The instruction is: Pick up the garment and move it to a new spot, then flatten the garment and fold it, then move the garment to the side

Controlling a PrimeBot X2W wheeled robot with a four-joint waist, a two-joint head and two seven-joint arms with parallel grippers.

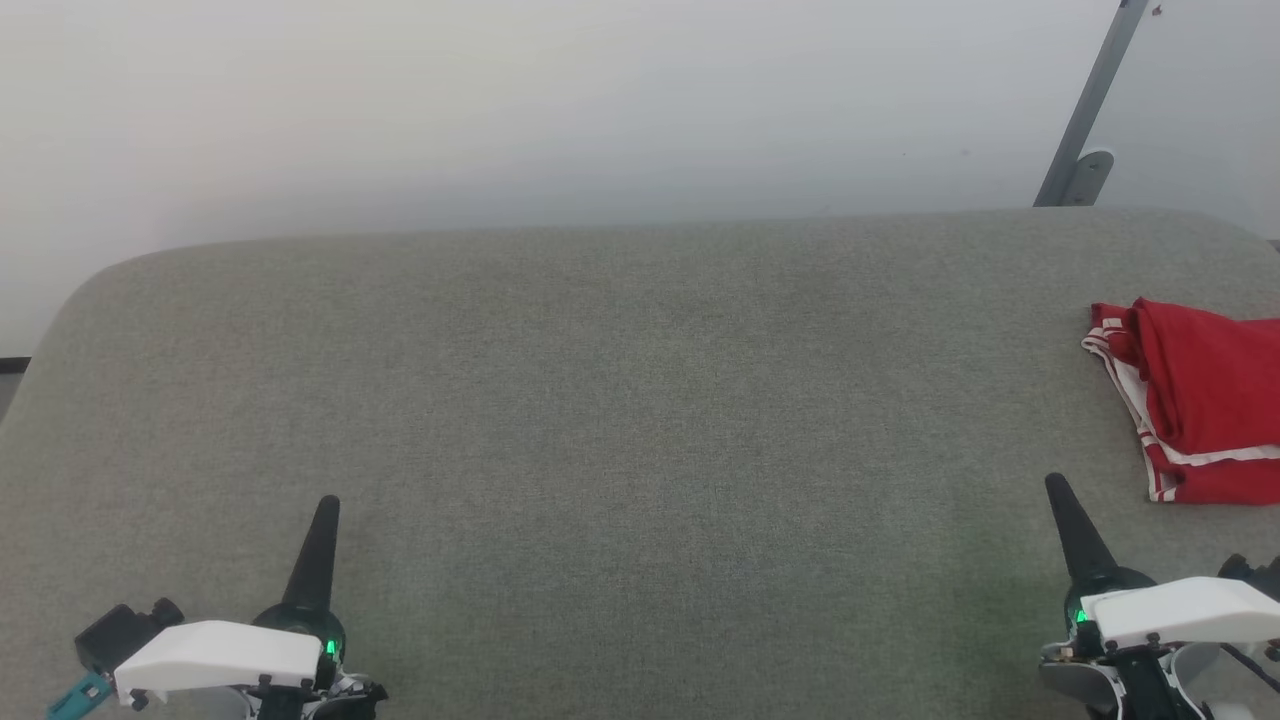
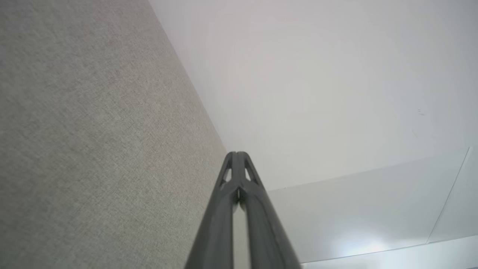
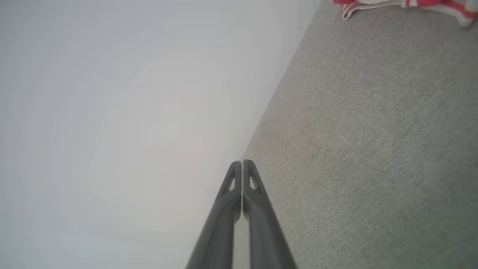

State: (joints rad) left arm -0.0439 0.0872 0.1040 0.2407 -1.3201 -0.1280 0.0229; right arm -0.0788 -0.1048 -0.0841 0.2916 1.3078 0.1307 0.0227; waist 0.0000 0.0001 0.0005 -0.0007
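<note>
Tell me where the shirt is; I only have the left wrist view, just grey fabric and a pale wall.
Observer: The garment lies at the right side of the grey padded surface, far across from the left gripper.
Operator: Flat or bunched?
Observer: Bunched in a loose fold, red on top, white striped trim along its left edge.
Operator: Is the other gripper on it?
Observer: No. The right gripper is shut and apart from it, its tip to the left of the garment's near corner.
</note>
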